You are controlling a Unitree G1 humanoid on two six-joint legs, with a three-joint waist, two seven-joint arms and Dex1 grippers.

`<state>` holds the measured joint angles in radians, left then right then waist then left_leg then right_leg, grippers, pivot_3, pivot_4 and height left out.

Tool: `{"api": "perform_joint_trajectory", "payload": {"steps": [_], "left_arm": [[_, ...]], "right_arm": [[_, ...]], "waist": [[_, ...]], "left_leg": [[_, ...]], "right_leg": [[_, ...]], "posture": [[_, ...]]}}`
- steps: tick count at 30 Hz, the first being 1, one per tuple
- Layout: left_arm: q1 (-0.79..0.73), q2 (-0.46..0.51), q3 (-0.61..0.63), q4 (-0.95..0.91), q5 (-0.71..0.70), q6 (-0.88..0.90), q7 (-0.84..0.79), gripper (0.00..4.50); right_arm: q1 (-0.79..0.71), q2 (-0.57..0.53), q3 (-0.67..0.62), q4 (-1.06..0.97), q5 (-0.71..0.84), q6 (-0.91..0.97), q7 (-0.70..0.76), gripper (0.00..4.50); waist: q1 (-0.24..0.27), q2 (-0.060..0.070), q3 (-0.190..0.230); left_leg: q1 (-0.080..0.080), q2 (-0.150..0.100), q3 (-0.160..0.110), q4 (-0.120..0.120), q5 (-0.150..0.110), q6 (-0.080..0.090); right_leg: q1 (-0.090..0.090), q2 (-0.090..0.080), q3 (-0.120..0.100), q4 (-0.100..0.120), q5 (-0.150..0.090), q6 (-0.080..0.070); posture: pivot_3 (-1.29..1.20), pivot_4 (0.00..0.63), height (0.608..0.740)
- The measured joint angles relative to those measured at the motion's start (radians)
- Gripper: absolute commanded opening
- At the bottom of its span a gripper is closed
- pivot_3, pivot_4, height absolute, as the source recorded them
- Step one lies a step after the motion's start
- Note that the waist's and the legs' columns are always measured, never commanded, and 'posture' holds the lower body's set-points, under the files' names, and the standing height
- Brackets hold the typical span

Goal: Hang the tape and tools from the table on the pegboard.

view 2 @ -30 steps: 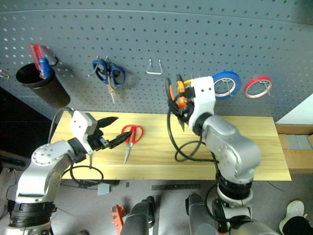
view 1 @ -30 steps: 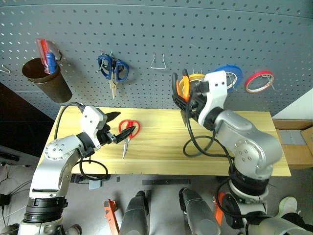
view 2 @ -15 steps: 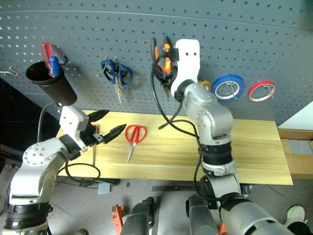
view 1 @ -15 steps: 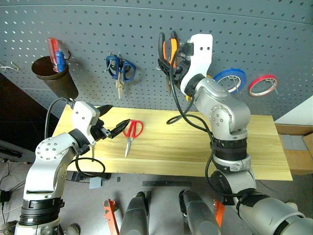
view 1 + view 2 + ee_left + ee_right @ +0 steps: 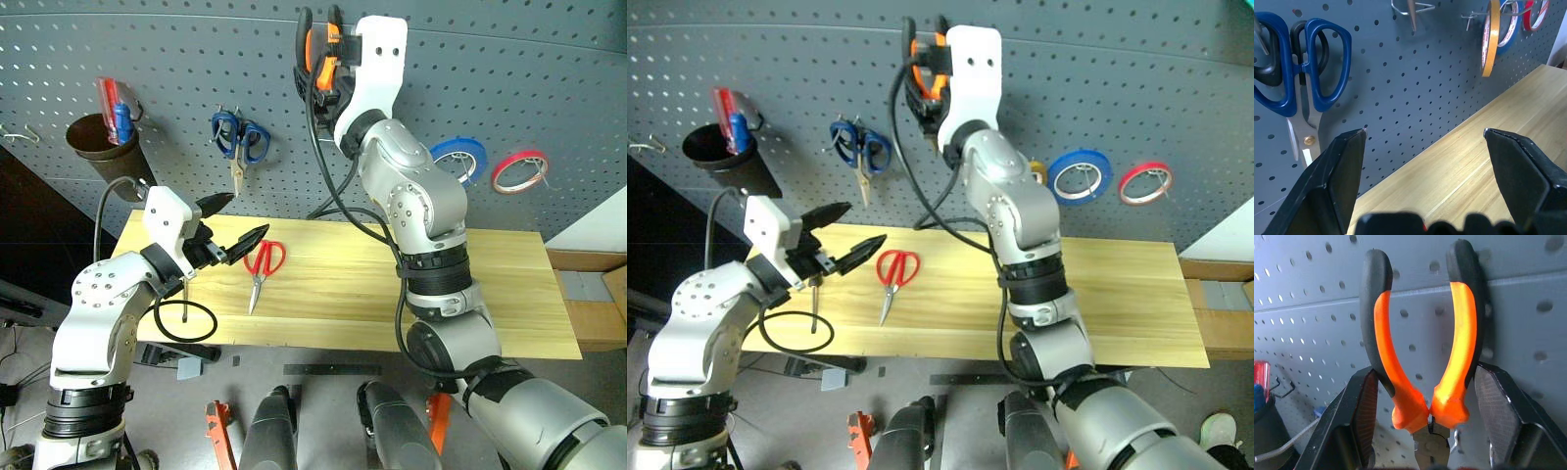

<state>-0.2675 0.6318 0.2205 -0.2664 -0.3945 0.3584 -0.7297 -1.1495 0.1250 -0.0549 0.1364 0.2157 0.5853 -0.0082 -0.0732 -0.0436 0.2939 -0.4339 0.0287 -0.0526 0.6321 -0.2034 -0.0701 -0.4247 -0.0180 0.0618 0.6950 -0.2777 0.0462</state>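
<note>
While the right gripper (image 5: 1425, 396) is raised high against the pegboard (image 5: 509, 69), it pinches the orange-and-black pliers (image 5: 1420, 342) low on their handles, one black finger outside each handle, with the handle tips pointing up the board and the metal jaws tucked down between the fingers. From the head views the pliers (image 5: 318, 44) sit close to the panel, above and to the right of the blue-handled scissors (image 5: 235, 142) hanging there; I cannot tell whether they touch a hook. The left gripper (image 5: 240, 220) hovers over the left part of the tabletop (image 5: 509, 294) with its fingers spread wide and holding nothing. The red-handled scissors (image 5: 261, 266) lie flat on the tabletop just beside and below that gripper's tips, blades pointing toward the near edge. The yellow-tan tape (image 5: 1488, 36) hangs on a peg on the pegboard, next to a blue roll (image 5: 460, 157) and a red roll (image 5: 519, 168). A dark cup (image 5: 103, 157) at far left holds red and blue handles.
</note>
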Motion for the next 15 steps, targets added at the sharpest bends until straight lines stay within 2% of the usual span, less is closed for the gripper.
{"api": "perform_joint_trajectory", "payload": {"steps": [10, 15], "left_arm": [[-0.047, -0.012, -0.033, 0.0, -0.002, 0.007, 0.0, 4.14], [-0.054, -0.012, -0.037, 0.0, -0.004, 0.01, 0.0, 4.14]], "right_arm": [[0.001, -0.003, 0.0, 0.0, -0.031, -0.046, -0.063, 2.47], [-0.002, 0.005, -0.033, -0.025, 0.007, -0.025, -0.086, 2.47]], "waist": [[0.016, 0.0, -0.001], [0.017, -0.001, -0.001]], "left_leg": [[0.0, 0.0, 0.0, 0.003, 0.001, 0.0], [0.0, 0.0, -0.001, 0.003, 0.001, 0.0]], "right_leg": [[0.0, 0.0, 0.0, 0.002, 0.0, 0.0], [0.0, 0.0, 0.0, 0.002, 0.0, 0.0]], "posture": [[-0.01, 0.194, 0.74], [-0.01, 0.193, 0.74]]}}
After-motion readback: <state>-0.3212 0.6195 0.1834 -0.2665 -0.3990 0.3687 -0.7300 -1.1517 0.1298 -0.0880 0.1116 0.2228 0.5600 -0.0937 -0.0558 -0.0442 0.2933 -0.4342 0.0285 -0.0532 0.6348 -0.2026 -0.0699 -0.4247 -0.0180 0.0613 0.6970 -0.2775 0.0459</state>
